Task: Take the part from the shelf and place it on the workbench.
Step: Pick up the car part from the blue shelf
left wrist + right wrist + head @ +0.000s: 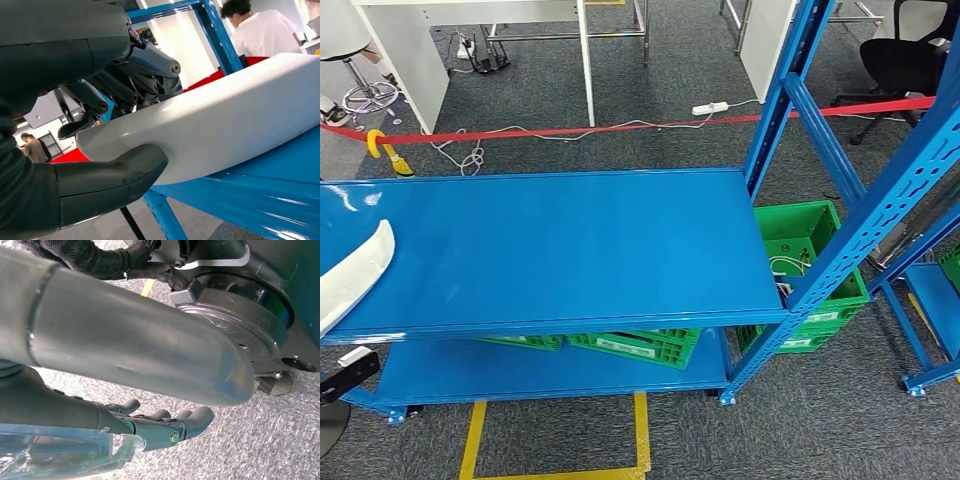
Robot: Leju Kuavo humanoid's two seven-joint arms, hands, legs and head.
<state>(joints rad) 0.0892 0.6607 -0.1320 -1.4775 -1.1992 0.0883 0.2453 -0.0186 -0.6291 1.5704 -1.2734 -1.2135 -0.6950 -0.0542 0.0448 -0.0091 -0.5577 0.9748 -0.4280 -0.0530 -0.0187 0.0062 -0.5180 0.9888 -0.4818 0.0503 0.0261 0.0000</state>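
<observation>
Left wrist view puts us right on the action: the left hand (113, 125) has the white part (226, 120) gripped, thick grey thumb (113, 180) pressed under one face and the darker fingers (151, 70) curled over the other. It is a long, smooth, curved white shell, and its far end lies just over the blue shelf (264, 200) surface; whether it touches there I cannot tell. Behind it, a blue upright and a person in a white top (264, 30).

Up in the head view, the part (354, 270) pokes in from the left edge, lying over the left end of the shelf's (561, 250) upper deck. Below that deck, green crates (637, 345) sit on the lower level, and another green crate (803, 250) stands at the right end behind the slanting blue uprights (848, 230). Those perforated uprights cross the right side of the picture. Beyond the shelf, a red tape (622, 128) stretches across over grey carpet, with white cables, a white power strip (710, 107), white table legs, a stool at the left and a black office chair (909, 60) at the far right. Yellow floor marking (641, 440) runs in front of the shelf.

Right wrist view: the right hand (166, 425) hangs over the carpet, fingers loosely apart and holding nothing.
</observation>
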